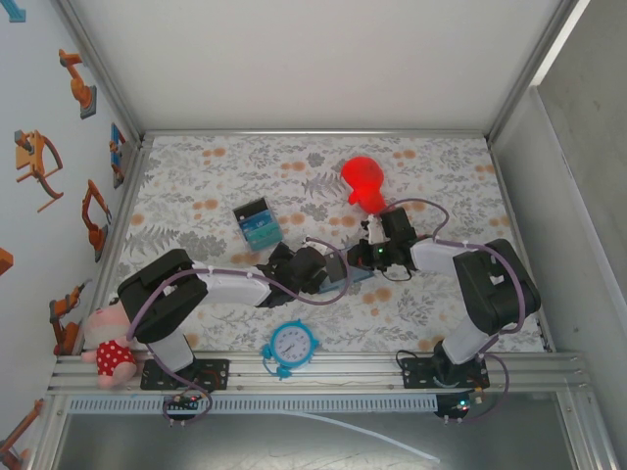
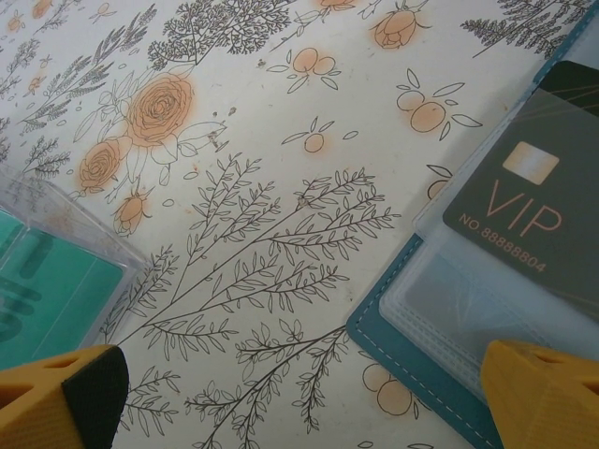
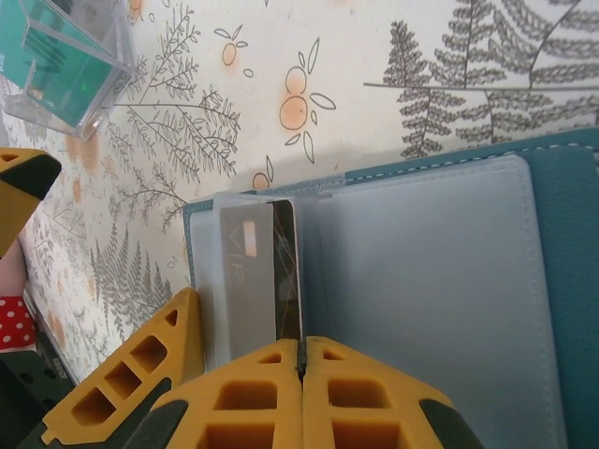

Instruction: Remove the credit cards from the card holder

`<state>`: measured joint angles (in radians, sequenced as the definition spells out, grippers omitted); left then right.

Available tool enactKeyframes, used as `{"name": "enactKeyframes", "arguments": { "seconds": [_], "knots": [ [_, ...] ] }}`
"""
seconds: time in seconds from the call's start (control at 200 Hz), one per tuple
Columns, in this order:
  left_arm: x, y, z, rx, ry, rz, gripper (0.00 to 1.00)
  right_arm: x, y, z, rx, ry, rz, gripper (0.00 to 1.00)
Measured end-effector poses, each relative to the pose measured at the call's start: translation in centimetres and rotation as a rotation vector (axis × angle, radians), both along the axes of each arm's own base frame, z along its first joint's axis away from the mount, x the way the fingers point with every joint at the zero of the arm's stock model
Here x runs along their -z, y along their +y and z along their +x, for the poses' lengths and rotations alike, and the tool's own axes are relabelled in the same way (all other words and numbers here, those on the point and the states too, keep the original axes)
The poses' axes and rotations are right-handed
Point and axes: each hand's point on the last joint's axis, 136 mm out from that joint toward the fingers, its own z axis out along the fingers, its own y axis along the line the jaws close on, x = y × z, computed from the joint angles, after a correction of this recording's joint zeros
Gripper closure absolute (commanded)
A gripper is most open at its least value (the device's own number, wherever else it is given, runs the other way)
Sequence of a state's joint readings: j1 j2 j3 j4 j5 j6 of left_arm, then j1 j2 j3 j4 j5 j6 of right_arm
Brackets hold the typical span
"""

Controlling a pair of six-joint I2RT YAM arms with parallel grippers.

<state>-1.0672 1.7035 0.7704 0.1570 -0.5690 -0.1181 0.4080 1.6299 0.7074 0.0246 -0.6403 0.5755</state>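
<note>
The card holder (image 3: 562, 215) lies open on the floral cloth, teal with clear plastic sleeves (image 3: 421, 299). My right gripper (image 3: 301, 354) is shut on the near edge of a dark VIP credit card (image 3: 285, 271), which stands partly out of the left sleeve. The same credit card (image 2: 533, 196) shows above the card holder's stitched corner (image 2: 412, 346) in the left wrist view. My left gripper (image 2: 299, 412) is open and low over the cloth, straddling that corner, one of its fingers (image 2: 543, 393) over the sleeves. From above, the left gripper (image 1: 328, 269) and right gripper (image 1: 370, 257) meet at mid-table.
A clear box with a teal insert (image 2: 47, 281) sits just left of the left gripper, also as the black-and-teal box (image 1: 258, 223) from above. A red object (image 1: 364, 181) lies behind the right gripper. A blue clock (image 1: 290, 345) and a plush toy (image 1: 108, 348) rest near the front edge.
</note>
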Motion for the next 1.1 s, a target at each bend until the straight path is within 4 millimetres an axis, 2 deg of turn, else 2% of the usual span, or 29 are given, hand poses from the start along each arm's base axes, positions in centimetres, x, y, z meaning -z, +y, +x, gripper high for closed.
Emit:
{"name": "enactKeyframes", "arguments": {
  "seconds": [0.225,0.646,0.751,0.942,1.102],
  "knots": [
    [-0.5,-0.4,0.2,0.013,-0.006,0.011,0.03,-0.1,-0.1,0.1,-0.015,-0.004,-0.017,1.00],
    [-4.4,-3.8,1.8,0.059,-0.064,-0.056,0.03,0.3,-0.1,-0.1,-0.019,0.011,-0.021,1.00],
    [-3.9,-4.4,2.0,0.069,-0.056,-0.052,0.03,0.4,-0.1,-0.1,-0.019,0.012,-0.021,1.00],
    [-1.5,-4.4,1.7,0.081,-0.018,-0.006,0.03,0.4,-0.1,-0.2,-0.021,0.014,-0.020,1.00],
    [-1.3,-4.4,1.7,0.083,-0.013,-0.001,0.03,0.6,-0.3,-0.4,-0.022,0.025,-0.029,1.00]
  ]
}}
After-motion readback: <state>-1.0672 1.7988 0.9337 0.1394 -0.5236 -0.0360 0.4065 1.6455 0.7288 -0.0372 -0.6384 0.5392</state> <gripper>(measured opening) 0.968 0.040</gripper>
